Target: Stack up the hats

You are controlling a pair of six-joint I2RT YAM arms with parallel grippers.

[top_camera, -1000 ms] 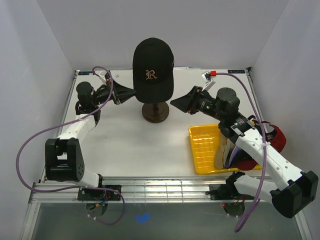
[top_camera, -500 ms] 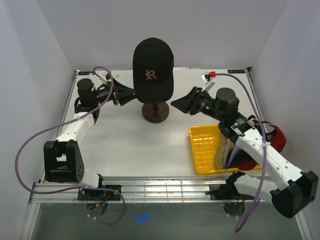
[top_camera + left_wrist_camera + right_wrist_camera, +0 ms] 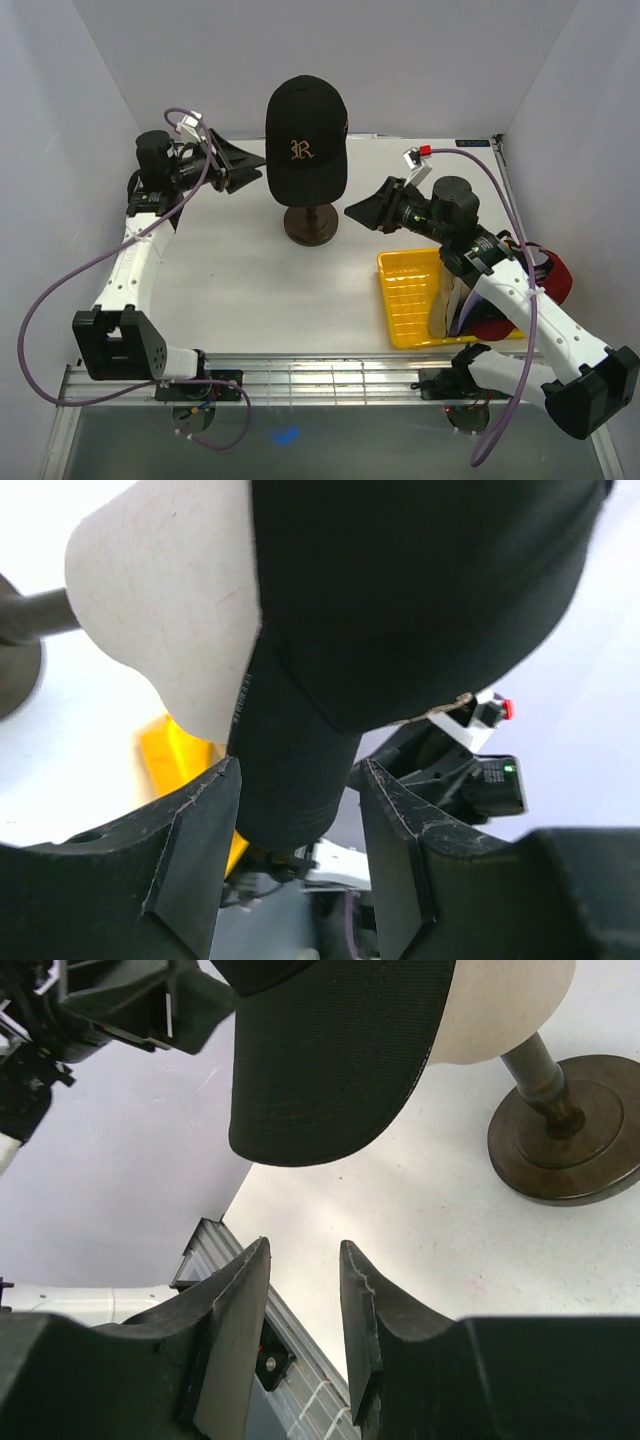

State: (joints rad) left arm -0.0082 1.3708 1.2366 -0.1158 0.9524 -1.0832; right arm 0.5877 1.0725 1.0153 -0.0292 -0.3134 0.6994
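Observation:
A black cap with a gold R (image 3: pixel 305 140) sits on the beige mannequin head; it also shows in the left wrist view (image 3: pixel 420 590) and the right wrist view (image 3: pixel 330 1060). My left gripper (image 3: pixel 254 165) is open at the cap's left side; in its own view (image 3: pixel 298 800) the brim's end (image 3: pixel 290 780) hangs between the jaws, contact not visible. My right gripper (image 3: pixel 353 211) is open and empty, low to the right of the head (image 3: pixel 304 1260). More caps stand on edge in the yellow tray (image 3: pixel 405 300), a red one (image 3: pixel 552 275) outermost.
The mannequin head (image 3: pixel 165 610) stands on a dark wooden stand with a round base (image 3: pixel 308 225) (image 3: pixel 565 1130) at mid-table. The tray lies at the front right. White walls enclose the back and sides. A metal rail (image 3: pixel 300 375) runs along the near edge.
My left arm has lifted and swung back, raising its open gripper slightly at the cap's left side. The right arm has barely moved.

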